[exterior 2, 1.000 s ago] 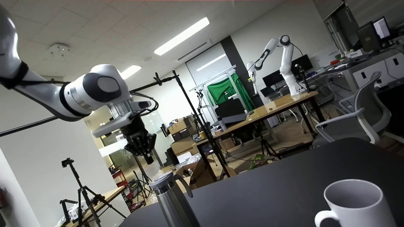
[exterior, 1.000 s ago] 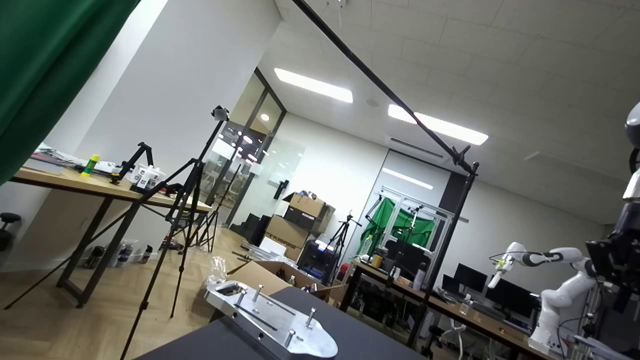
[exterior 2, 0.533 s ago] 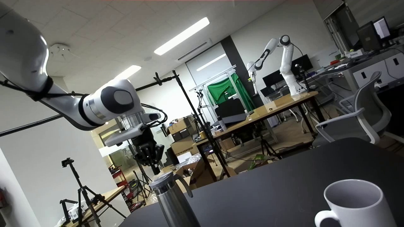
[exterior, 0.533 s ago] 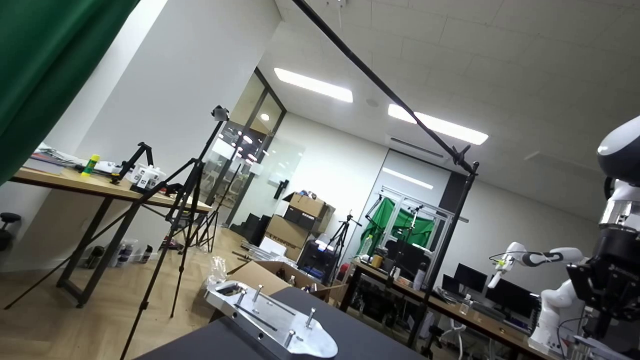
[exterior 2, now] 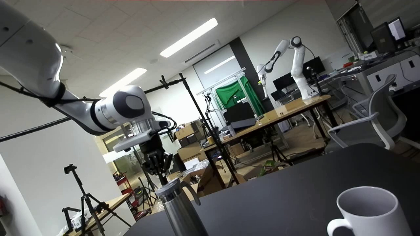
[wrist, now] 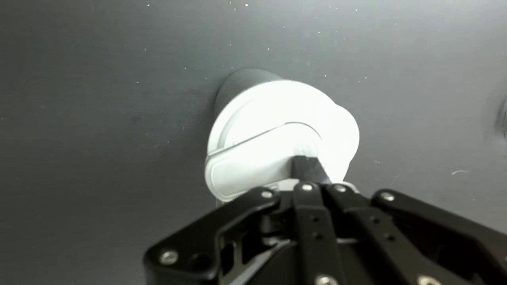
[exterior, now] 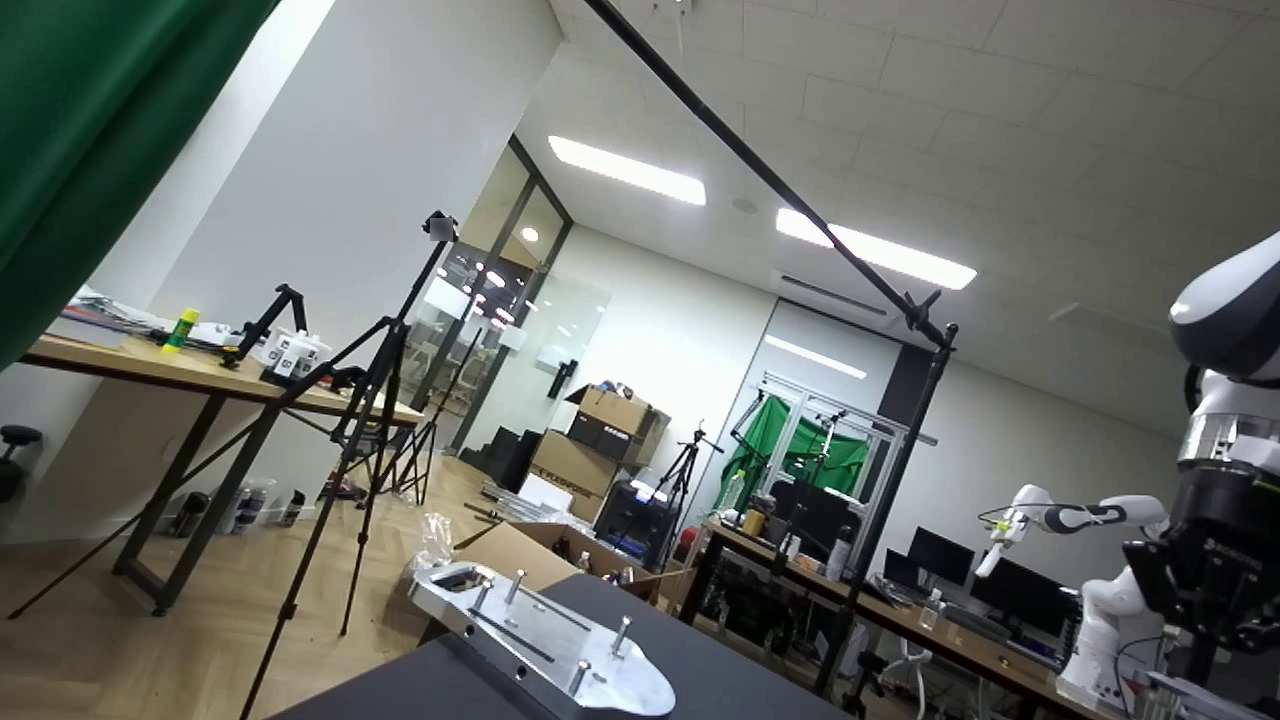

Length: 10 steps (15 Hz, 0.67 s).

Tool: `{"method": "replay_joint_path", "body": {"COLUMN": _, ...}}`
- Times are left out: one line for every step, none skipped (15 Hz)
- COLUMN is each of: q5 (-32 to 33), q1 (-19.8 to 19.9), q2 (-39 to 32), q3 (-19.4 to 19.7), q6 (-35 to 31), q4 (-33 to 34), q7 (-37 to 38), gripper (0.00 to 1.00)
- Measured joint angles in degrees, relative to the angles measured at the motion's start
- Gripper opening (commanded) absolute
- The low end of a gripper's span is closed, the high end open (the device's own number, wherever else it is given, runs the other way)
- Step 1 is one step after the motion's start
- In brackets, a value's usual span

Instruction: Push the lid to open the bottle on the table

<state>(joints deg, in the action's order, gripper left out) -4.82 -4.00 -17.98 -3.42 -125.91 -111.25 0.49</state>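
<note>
One black gripper [wrist: 307, 169], closest in the wrist view: jaws closed, fingers pressed together, tips pointing down at the lid [wrist: 287, 103]. Tips are over the lid's top, at the rounded end of its strip [wrist: 253, 162]; touching or just above, can't tell. Lid is on the bottle [exterior 2: 183, 214]. Round, blown-out white from the wrist, pale grey in an exterior view; spout-like bulge on one side, tongue-shaped strip from the middle out to the rim. Grey curved handle [exterior 2: 192, 191] comes off the lid's edge and bends downward. Bottle body: tall, silver metal, smooth, a bit narrower toward the top, shiny band right under the lid; lower end cut off by the frame. Location: bottle stands on the dark table [exterior 2: 269, 196]. Same table, well apart from the bottle: white mug [exterior 2: 377, 224], also partly cropped. In an exterior view: metal plate [exterior: 550, 635] with four upright bolts. Behind the table: grey office chair [exterior 2: 382, 114], then a wooden desk [exterior 2: 272, 115] with a white robot arm [exterior 2: 298, 67] standing on it. Farther back: stacked cardboard boxes [exterior 2: 188, 137], green cloth [exterior 2: 226, 94] hanging.
</note>
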Motion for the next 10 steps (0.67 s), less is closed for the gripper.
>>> {"method": "replay_joint_path", "body": {"q5": 0.71, "q1": -0.16, "q2": -0.34, "q3": 0.01, "q6": 0.74, "q4": 0.59, "q7": 0.54, "gripper": 0.0}}
{"method": "replay_joint_path", "body": {"q5": 1.65, "q1": -0.42, "q2": -0.63, "q3": 0.03, "q6": 1.28, "q4": 1.1, "q7": 1.14, "gripper": 0.0}}
{"method": "replay_joint_path", "body": {"q5": 2.92, "q1": -0.81, "q2": -0.88, "q3": 0.06, "q6": 1.82, "q4": 1.57, "q7": 1.96, "gripper": 0.0}}
{"method": "replay_joint_path", "body": {"q5": 4.52, "q1": -1.33, "q2": -1.1, "q3": 0.1, "q6": 2.15, "q4": 1.96, "q7": 2.92, "gripper": 0.0}}
{"method": "replay_joint_path", "body": {"q5": 6.45, "q1": -1.99, "q2": -1.24, "q3": 0.13, "q6": 2.32, "q4": 2.18, "q7": 4.05, "gripper": 0.0}}
{"method": "replay_joint_path", "body": {"q5": 8.63, "q1": -2.73, "q2": -1.35, "q3": 0.18, "q6": 2.42, "q4": 2.29, "q7": 5.31, "gripper": 0.0}}
{"method": "replay_joint_path", "body": {"q5": 10.77, "q1": -3.5, "q2": -1.4, "q3": 0.23, "q6": 2.53, "q4": 2.31, "q7": 6.6, "gripper": 0.0}}
{"method": "replay_joint_path", "body": {"q5": 12.65, "q1": -4.21, "q2": -1.42, "q3": 0.27, "q6": 2.74, "q4": 2.32, "q7": 7.81, "gripper": 0.0}}
{"method": "replay_joint_path", "body": {"q5": 14.08, "q1": -4.84, "q2": -1.45, "q3": 0.29, "q6": 2.83, "q4": 2.34, "q7": 8.78, "gripper": 0.0}}
{"method": "replay_joint_path", "body": {"q5": 15.09, "q1": -5.38, "q2": -1.5, "q3": 0.29, "q6": 2.86, "q4": 2.38, "q7": 9.58, "gripper": 0.0}}
